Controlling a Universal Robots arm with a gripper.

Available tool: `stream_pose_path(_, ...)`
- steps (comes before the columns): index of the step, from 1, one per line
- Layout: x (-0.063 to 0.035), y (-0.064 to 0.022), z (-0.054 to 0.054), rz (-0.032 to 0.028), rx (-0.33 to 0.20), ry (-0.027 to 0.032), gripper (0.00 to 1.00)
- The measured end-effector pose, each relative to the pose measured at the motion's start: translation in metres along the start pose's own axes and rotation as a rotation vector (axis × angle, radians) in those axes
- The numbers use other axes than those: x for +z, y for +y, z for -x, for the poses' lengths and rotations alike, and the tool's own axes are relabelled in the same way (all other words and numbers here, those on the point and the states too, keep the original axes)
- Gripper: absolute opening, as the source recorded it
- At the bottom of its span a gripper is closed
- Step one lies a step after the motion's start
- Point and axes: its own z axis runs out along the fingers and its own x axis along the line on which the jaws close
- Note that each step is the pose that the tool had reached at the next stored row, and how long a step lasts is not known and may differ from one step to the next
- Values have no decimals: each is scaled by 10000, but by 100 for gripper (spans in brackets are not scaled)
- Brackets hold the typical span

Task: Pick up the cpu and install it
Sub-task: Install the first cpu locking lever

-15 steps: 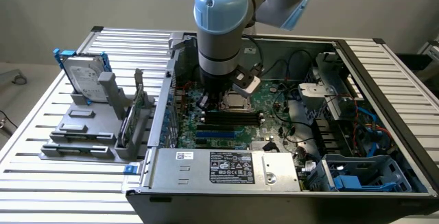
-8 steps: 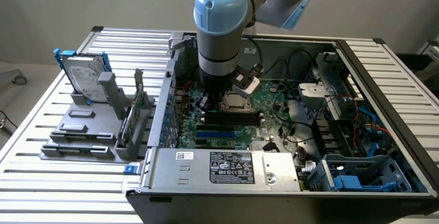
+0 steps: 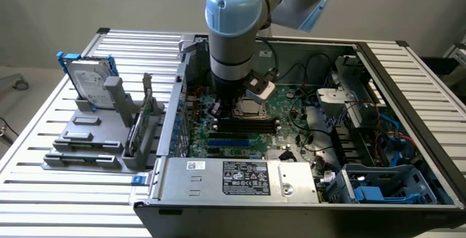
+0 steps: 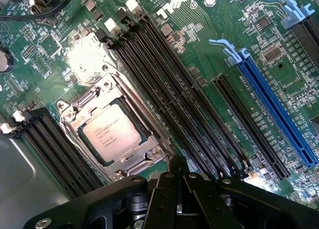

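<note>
Wrist view looks down on a green motherboard (image 4: 209, 54), where the cpu (image 4: 110, 134) lies flat inside the metal-framed socket (image 4: 112, 131), its silver top face up with small dark print on it. The gripper (image 4: 178, 186) hangs just beside the socket, its black fingers pressed together with nothing between them (the seam between the two fingers reads as a thin line). It does not touch the chip. On one side of the socket run four long black memory slots (image 4: 174, 104), and a shorter set of black slots (image 4: 55, 149) sits on the other side. Beyond the long slots lie a black expansion slot (image 4: 249, 124) and a blue one (image 4: 276, 114) with pale blue latches.

In the exterior view the arm (image 3: 233, 36) reaches straight down into an open computer case (image 3: 407, 140) laid on a slatted metal table (image 3: 43, 156). The cpu (image 3: 251, 107) shows as a small bright square just beside the wrist. At the exterior view's left, outside the case, a grey fixture (image 3: 95, 140) holds a silver hard drive (image 3: 91, 82) standing upright in a blue frame. A power supply (image 3: 240, 178) with a dark label fills the near edge of the case
</note>
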Motion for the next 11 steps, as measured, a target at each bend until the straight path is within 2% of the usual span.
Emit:
stream_pose_path(5, 2, -7, 0, 70, -4, -100, 11)
stream_pose_path(8, -3, -13, -4, 80, -4, -114, 11)
stream_pose_path(11, -85, -26, -21, 80, -4, -110, 11)
